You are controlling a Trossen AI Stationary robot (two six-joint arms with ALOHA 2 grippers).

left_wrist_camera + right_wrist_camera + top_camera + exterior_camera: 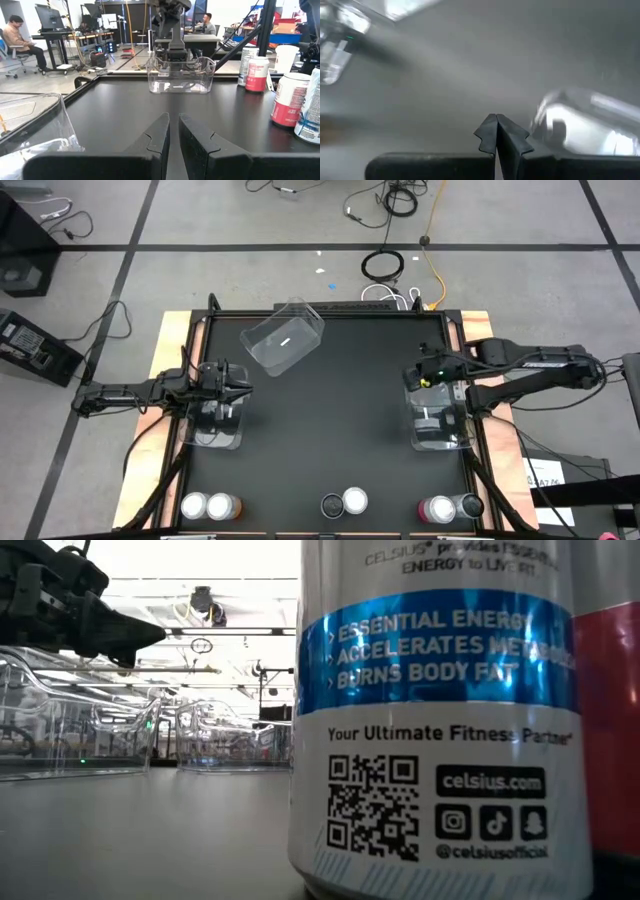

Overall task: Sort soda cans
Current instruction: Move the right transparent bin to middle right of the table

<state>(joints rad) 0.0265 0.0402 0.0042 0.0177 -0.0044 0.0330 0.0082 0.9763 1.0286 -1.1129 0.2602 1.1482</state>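
Note:
Six soda cans stand on their bases along the table's near edge in three pairs: a silver-topped and an orange one on the left (210,505), a dark and a silver-topped one in the middle (344,502), a pink and a dark one on the right (452,507). The low view is filled by one white can with a blue band (430,720), with a red can (612,720) behind it. My left gripper (243,390) (174,132) hovers at the far edge of the left clear bin (215,425), its fingers almost together and holding nothing. My right gripper (418,378) (496,122) is shut and empty above the right clear bin (440,428).
A third clear bin (285,340) lies tilted near the table's far edge, left of centre. The black table's middle (340,410) is bare between the two arms. Raised wooden borders run along the left and right sides. In the left wrist view, people sit at desks (17,40) beyond the table.

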